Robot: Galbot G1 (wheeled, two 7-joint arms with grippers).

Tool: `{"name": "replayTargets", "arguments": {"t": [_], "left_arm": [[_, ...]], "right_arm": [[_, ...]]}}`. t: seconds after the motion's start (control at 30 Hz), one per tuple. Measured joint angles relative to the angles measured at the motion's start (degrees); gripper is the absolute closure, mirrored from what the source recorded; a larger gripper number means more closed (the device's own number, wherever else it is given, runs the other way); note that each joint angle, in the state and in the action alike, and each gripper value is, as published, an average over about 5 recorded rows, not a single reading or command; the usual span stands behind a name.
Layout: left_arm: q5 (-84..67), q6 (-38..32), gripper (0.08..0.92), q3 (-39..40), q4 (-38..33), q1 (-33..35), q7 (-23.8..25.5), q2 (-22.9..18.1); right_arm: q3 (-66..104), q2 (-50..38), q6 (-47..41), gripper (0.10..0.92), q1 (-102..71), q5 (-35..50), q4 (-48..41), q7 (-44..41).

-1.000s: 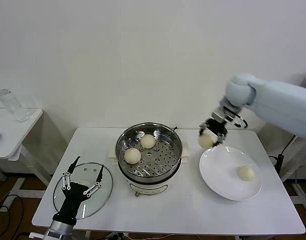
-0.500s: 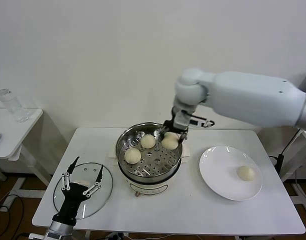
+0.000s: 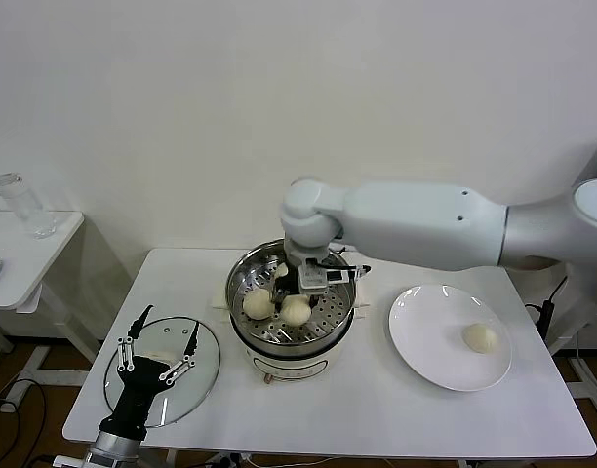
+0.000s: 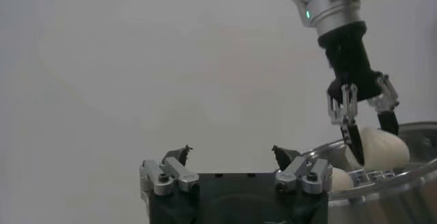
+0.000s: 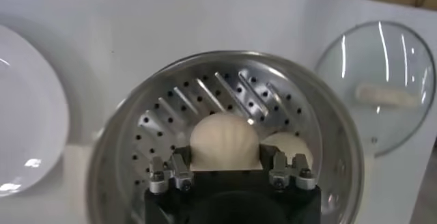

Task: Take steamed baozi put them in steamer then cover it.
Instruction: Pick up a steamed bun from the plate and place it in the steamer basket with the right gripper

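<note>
The right gripper (image 3: 297, 297) hangs inside the steamer (image 3: 292, 292), its fingers (image 5: 179, 172) pinching a bun (image 3: 297, 310) from either side. That bun sits low over the perforated tray (image 5: 164, 119), near the front of the pot; whether it touches the tray cannot be told. A second bun (image 3: 258, 304) lies on the tray just beside it, toward the robot's left, and a third (image 3: 282, 272) peeks out behind the gripper, mostly hidden. The right arm (image 3: 416, 224) reaches in from the right, across the table (image 3: 377, 409).

The fourth bun (image 3: 481, 337) rests on the plate (image 3: 430, 336) to the right of the steamer (well apart from the others).

The lid (image 3: 206, 375) lies flat on the table to the left of the pot, white handle (image 5: 389, 95) up. The left gripper (image 3: 160, 343) hovers over it with its fingers spread wide, holding nothing.
</note>
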Motion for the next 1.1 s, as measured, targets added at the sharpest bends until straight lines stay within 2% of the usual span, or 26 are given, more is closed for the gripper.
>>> {"name": "replayTargets", "arguments": {"t": [0.43, 0.7, 1.1], "left_arm": [[-0.07, -0.06, 0.177, 0.33, 0.4, -0.45, 0.0, -0.16], [-0.15, -0.1, 0.177, 0.79, 0.81, -0.76, -0.02, -0.07], [-0.17, 0.13, 0.177, 1.19, 0.95, -1.07, -0.07, 0.16]], "right_arm": [[0.36, 0.69, 3.11, 0.305, -3.33, -4.32, 0.0, 0.54], [0.6, 0.4, 3.42, 0.209, -3.72, -5.11, 0.39, 0.59], [6.19, -5.5, 0.11, 0.203, -1.46, -1.86, 1.26, -1.05]]}}
